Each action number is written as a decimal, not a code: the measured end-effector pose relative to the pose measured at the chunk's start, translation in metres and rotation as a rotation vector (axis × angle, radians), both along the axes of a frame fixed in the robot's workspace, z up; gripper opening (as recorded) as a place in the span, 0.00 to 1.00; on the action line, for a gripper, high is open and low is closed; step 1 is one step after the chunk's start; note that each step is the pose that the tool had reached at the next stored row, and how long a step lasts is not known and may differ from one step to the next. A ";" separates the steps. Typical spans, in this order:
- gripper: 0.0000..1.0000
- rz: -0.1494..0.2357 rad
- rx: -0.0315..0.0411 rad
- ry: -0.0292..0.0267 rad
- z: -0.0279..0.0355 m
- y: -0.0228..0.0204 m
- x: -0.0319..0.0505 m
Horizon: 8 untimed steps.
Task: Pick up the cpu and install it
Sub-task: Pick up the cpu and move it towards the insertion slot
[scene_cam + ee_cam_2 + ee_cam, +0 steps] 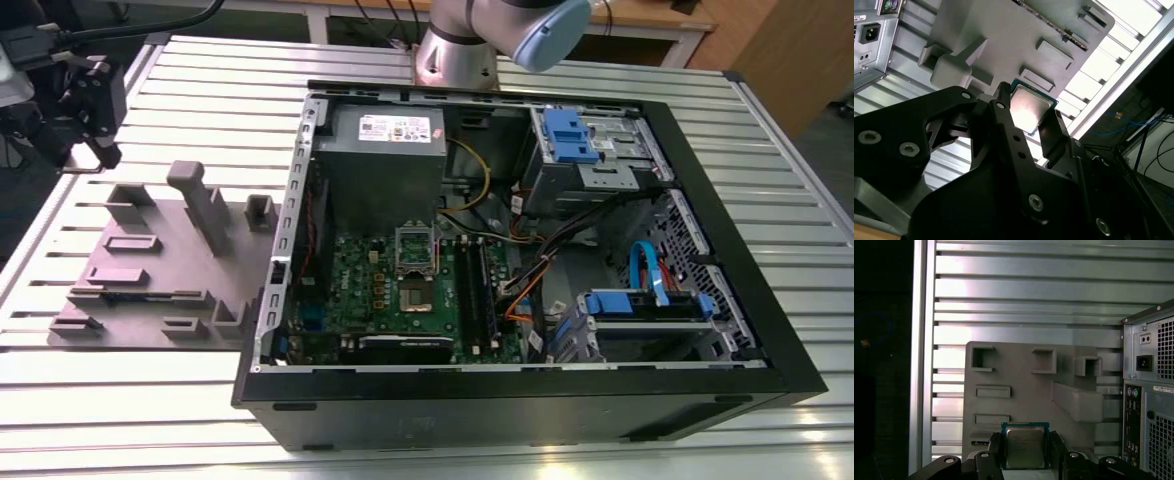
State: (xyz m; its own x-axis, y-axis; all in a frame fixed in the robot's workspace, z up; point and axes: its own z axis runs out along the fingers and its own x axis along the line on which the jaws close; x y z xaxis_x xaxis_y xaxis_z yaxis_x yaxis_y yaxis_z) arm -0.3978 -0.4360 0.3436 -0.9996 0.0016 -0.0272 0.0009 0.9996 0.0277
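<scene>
The gripper (1025,449) has the cpu (1025,447) pinched between its two black fingers (995,446), the jaws drawn in only as far as the chip's width and bearing on two opposite edges, with the silvery top facing out, as the first wrist view shows. It hangs over the grey tray (147,270), which sits near the edge of the slatted worktop (134,400) at the exterior view's left, right beside the open computer case (727,210) in the middle. The socket (415,262) on the green motherboard (367,285) inside the case looks bare. To my eye the hold is square. Doing this part well means keeping the chip level, gripping no harder than the edges need, and keeping it clear of the tray's raised blocks. As for writing, there is faint print on the chip's metal top and a white label (396,128) on the power supply at the far end of the case, but I can make out no words on either
</scene>
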 end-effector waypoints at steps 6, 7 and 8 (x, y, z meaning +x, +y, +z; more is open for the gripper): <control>0.47 0.000 -0.0001 0.0001 0.0001 0.0000 0.0019; 0.47 0.000 -0.0002 0.0002 0.0001 0.0000 0.0030; 0.47 0.000 -0.0001 0.0001 0.0000 0.0000 0.0043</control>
State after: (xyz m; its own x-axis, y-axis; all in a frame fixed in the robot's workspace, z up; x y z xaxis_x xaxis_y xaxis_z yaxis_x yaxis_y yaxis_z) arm -0.3935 -0.4360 0.3436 -0.9996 0.0016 -0.0271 0.0008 0.9996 0.0275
